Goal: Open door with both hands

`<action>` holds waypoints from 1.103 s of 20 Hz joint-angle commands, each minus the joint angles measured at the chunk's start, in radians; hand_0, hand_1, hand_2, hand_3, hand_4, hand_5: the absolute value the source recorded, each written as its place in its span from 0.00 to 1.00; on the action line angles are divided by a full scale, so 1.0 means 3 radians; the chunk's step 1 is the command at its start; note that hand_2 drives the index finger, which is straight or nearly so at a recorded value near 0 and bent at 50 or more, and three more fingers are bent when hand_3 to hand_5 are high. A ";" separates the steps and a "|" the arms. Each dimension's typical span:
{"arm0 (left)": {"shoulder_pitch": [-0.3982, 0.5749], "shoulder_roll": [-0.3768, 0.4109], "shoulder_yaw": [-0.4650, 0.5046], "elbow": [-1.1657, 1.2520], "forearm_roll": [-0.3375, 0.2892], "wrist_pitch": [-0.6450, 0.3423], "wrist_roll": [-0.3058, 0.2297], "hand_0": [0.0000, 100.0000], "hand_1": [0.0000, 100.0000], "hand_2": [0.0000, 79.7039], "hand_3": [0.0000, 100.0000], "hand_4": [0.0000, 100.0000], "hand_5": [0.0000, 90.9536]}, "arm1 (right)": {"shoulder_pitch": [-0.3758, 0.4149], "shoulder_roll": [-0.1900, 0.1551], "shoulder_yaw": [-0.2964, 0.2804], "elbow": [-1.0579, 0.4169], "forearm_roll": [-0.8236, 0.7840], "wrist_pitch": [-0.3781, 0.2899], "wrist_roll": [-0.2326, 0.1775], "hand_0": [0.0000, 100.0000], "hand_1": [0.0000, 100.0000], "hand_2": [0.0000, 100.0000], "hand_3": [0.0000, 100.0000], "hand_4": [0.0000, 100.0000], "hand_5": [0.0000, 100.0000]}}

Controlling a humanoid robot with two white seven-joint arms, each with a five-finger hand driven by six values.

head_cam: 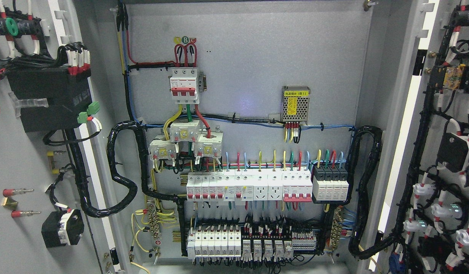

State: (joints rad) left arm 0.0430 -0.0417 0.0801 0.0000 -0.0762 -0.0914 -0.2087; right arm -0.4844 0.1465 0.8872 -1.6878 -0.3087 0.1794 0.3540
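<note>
Cabinet open, both doors swung wide; neither of my hands in view.

Left door (25,160) lies at the left edge, right door (447,152) at the right, long axes vertical. Hand state, bearing and nearer hand: cannot tell. Cabinet (249,68) holds breakers (267,186), a power supply (295,104), wiring. Task looks done.

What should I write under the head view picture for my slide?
Both cabinet doors, left door and right door, stand open, showing breakers and wiring; no robot hands in view.
</note>
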 commanded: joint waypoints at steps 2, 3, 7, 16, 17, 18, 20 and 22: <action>-0.0031 0.0001 -0.0001 0.0015 0.0004 -0.0007 0.0000 0.00 0.00 0.00 0.00 0.04 0.00 | 0.0137 -0.0003 -0.0308 0.0114 0.0022 -0.0020 -0.0004 0.00 0.00 0.00 0.00 0.00 0.00; -0.0051 0.0001 -0.0006 0.0015 -0.0002 -0.0007 0.0000 0.00 0.00 0.00 0.00 0.04 0.00 | 0.0152 -0.0008 -0.0384 0.0119 0.0022 -0.0030 -0.0004 0.00 0.00 0.00 0.00 0.00 0.00; -0.0087 -0.0004 -0.0006 0.0020 -0.0002 -0.0007 0.0000 0.00 0.00 0.00 0.00 0.04 0.00 | 0.0285 -0.0135 -0.0625 0.0114 0.0022 -0.0137 -0.0024 0.00 0.00 0.00 0.00 0.00 0.00; 0.0188 -0.0025 -0.0083 -0.0796 -0.0037 -0.0171 0.0006 0.00 0.00 0.00 0.00 0.04 0.00 | 0.0760 -0.0360 -0.0763 0.0063 0.0022 -0.0562 -0.0157 0.00 0.00 0.00 0.00 0.00 0.00; 0.0270 -0.0025 -0.0113 -0.0995 -0.0037 -0.0171 0.0006 0.00 0.00 0.00 0.00 0.04 0.00 | 0.0817 -0.0391 -0.0789 0.0042 0.0027 -0.0583 -0.0157 0.00 0.00 0.00 0.00 0.00 0.00; 0.0372 -0.0025 -0.0124 -0.1215 -0.0037 -0.0171 0.0006 0.00 0.00 0.00 0.00 0.04 0.00 | 0.0898 -0.0432 -0.0825 -0.0008 0.0027 -0.0588 -0.0157 0.00 0.00 0.00 0.00 0.00 0.00; 0.0597 -0.0025 -0.0200 -0.1649 -0.0043 -0.0171 0.0000 0.00 0.00 0.00 0.00 0.04 0.00 | 0.1082 -0.0559 -0.0861 -0.0050 0.0068 -0.0664 -0.0157 0.00 0.00 0.00 0.00 0.00 0.00; 0.0802 0.0006 -0.0353 -0.2109 -0.0043 -0.0171 0.0000 0.00 0.00 0.00 0.00 0.04 0.00 | 0.1281 -0.0657 -0.0907 -0.0050 0.0134 -0.0888 -0.0157 0.00 0.00 0.00 0.00 0.00 0.00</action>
State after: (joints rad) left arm 0.1487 -0.0465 0.0523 -0.2131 -0.0872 -0.1415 -0.2020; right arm -0.2255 0.0508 0.6952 -1.6785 -0.2927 -0.0290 0.3057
